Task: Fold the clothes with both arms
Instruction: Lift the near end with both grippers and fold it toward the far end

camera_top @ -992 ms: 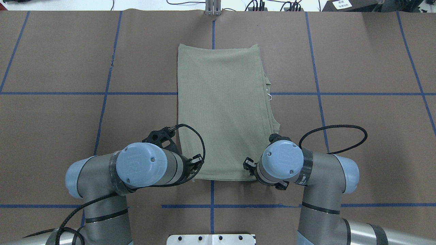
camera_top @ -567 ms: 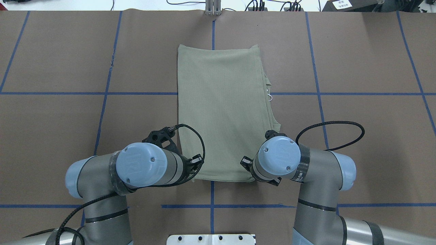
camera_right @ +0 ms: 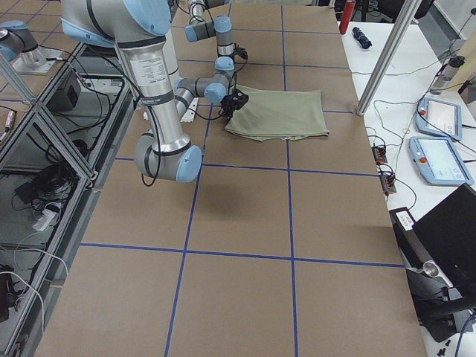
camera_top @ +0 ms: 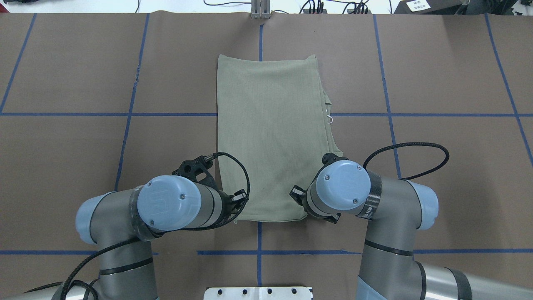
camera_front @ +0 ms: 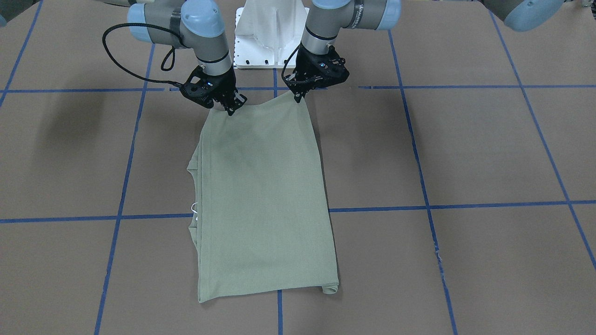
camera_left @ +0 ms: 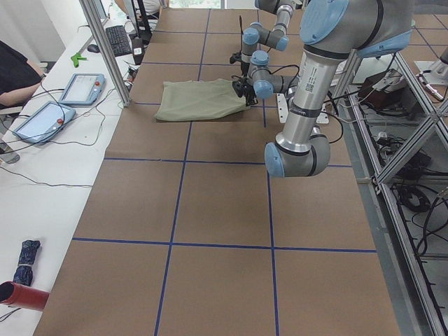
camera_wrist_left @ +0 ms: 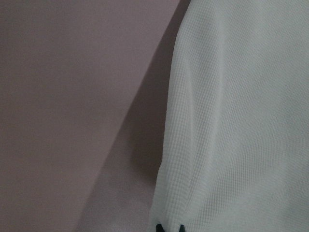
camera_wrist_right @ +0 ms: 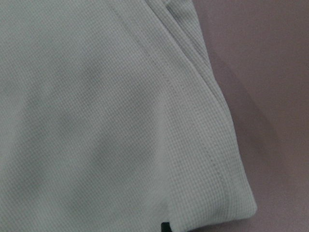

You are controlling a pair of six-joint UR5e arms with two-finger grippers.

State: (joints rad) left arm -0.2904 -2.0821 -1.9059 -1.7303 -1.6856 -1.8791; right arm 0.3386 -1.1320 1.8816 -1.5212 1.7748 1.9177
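The sage-green shirt (camera_front: 260,200) lies folded into a long strip in the middle of the brown table (camera_front: 465,149), its length running from the robot's side to the far side. The front-facing view shows what the overhead one cannot. The left gripper (camera_front: 298,96) is pinched closed on the shirt's near left corner and the right gripper (camera_front: 231,108) on its near right corner. The hem between them is raised off the table and sags slightly. From overhead the black gripper bodies (camera_top: 168,202) cover both sets of fingers. That view does show stacked layers stepping out along the shirt's right edge, and a small white loop (camera_top: 331,120) there. The left wrist camera shows two dark fingertips (camera_wrist_left: 159,227) close together on waffle-knit cloth, and the right wrist camera shows a stitched hem. A black band on the right arm (camera_top: 391,196) carries white lettering too small to read.
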